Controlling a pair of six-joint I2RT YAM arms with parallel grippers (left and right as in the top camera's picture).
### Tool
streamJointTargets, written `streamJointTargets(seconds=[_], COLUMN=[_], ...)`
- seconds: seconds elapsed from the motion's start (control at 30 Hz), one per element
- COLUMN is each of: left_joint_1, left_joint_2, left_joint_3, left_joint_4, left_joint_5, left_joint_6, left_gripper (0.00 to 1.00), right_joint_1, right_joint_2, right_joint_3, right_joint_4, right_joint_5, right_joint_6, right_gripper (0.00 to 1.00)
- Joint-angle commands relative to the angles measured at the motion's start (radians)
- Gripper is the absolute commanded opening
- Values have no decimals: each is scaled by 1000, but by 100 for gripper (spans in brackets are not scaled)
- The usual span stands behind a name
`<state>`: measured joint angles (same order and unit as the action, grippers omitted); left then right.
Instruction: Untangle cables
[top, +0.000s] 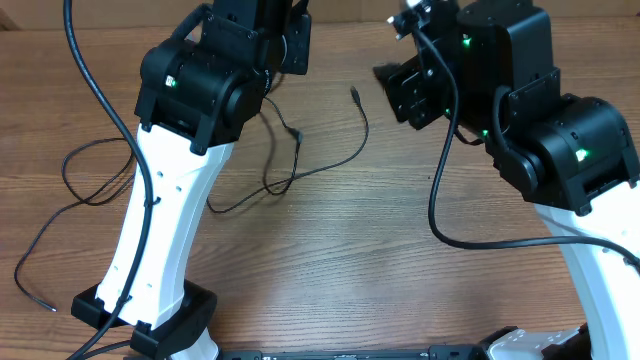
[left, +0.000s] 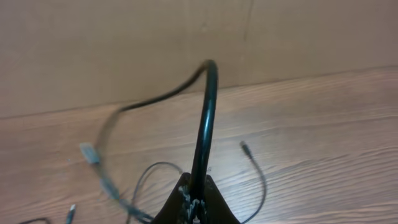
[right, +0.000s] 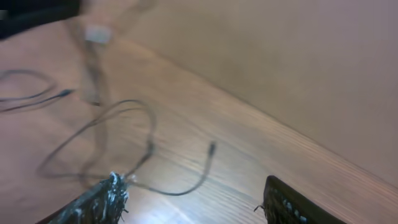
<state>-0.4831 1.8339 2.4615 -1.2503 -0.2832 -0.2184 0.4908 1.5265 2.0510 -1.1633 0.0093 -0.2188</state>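
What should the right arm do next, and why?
Probably lower the right gripper and close on the loose cable seen between its open jaws. The left gripper has its jaws shut on a cable that arcs up from them, so a second grip would likely allow pulling the tangle apart.

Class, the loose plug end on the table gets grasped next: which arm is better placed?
Right, probably: the right end effector is open, empty, the plug end ahead between its fingers; the left end effector is shut on a cable.

Left jaws clamped, right jaws apart.
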Motion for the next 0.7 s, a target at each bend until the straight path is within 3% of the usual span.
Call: streamJointTargets(seconds=[0.0, 0.3, 0.5, 0.67], left_joint_1=[-3, 122, 270, 276], left_joint_2=[-7, -137, -258, -303], left_joint_3=[10, 75, 87, 87], left_joint_4=[32, 133, 132, 134], left_joint_5=[50, 314, 434, 441], left_joint_6=[-85, -301, -363, -413], left_gripper=[4, 4, 4, 4], right_joint_1=[-4, -27, -21, -6], right_joint_2=[-1, 44, 66, 114], right_joint_3=[-5, -18, -32, -32], right_joint_4=[-7, 17, 60, 77], right_joint_5=[-140, -125, -262, -415], right_joint_6=[-22, -117, -156, -157], right_gripper=[70, 68, 68, 69])
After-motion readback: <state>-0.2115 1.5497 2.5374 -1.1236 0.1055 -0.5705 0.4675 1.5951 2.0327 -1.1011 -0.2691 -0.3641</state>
